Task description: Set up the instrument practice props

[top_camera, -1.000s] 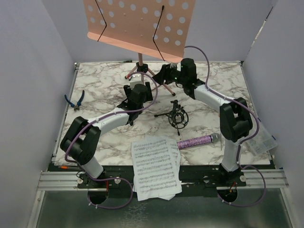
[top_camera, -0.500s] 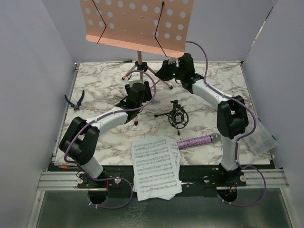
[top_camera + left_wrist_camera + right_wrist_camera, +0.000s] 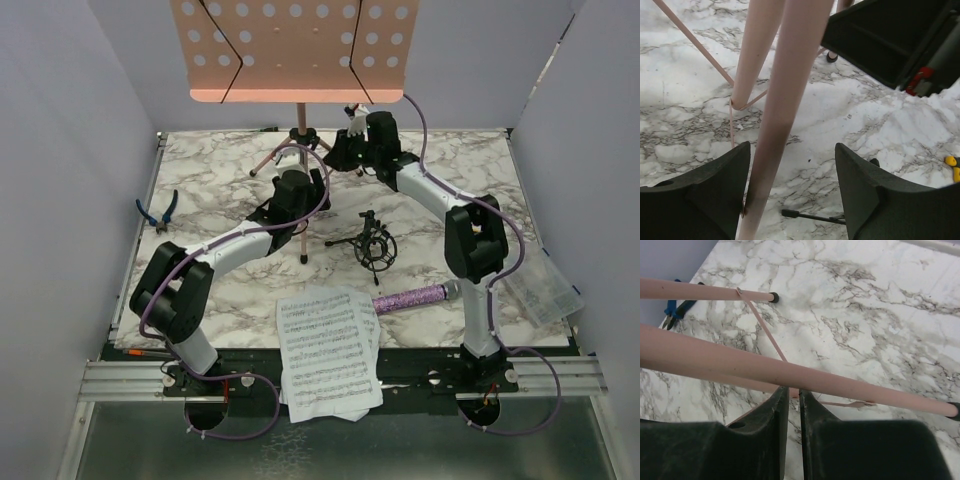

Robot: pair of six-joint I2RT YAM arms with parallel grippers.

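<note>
Left gripper (image 3: pixel 792 150) spread around a stand (image 3: pixel 295 50) leg, right gripper (image 3: pixel 791 391) clenched on its brace; mount (image 3: pixel 374 248) nearby, pliers (image 3: pixel 157 212) at left edge of table (image 3: pixel 200 180)

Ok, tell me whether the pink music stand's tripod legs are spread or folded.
Spread. The pink perforated music stand has its legs fanned out from the hub, black-tipped feet wide apart, thin braces stretched between them.

**Blind spots, overhead and both wrists**

Stand (image 3: pixel 300 50): top of its tray is cut off by the overhead frame.

Left gripper (image 3: pixel 791 150): the leg (image 3: pixel 775 100) between its fingers is blurred and runs off above and below. A yellow bit (image 3: pixel 952 162) far to its right is clipped, unidentifiable.

Right gripper (image 3: pixel 790 392): a thin brace (image 3: pixel 765 335) vanishes between its near-closed tips, contact hidden. The pliers (image 3: pixel 675 310) up-left are partly covered.
</note>
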